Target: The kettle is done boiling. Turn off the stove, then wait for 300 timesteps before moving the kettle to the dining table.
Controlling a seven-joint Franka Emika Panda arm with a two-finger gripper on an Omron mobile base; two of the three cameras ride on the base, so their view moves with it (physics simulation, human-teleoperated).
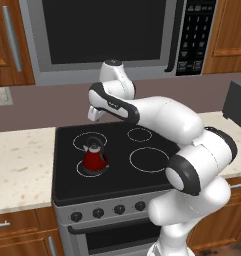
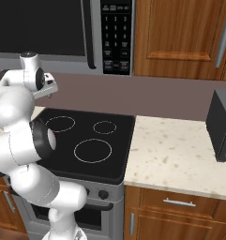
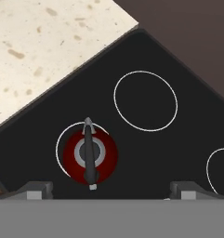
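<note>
While the small red cone-shaped kettle (image 1: 94,159) sits on the black glass stove's (image 1: 157,145) near-left ring, the end effector (image 3: 111,188) hovers above, fingers apart; it looks light, rigid, best grasped by its dark arched handle (image 3: 88,155).

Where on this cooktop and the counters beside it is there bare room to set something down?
Three burner rings on the stove are bare; the kettle fills the front-left ring. The counter left of the stove is bare. The right counter is bare up to the dark appliance. The gripper crowds the space above the front-left ring.
</note>
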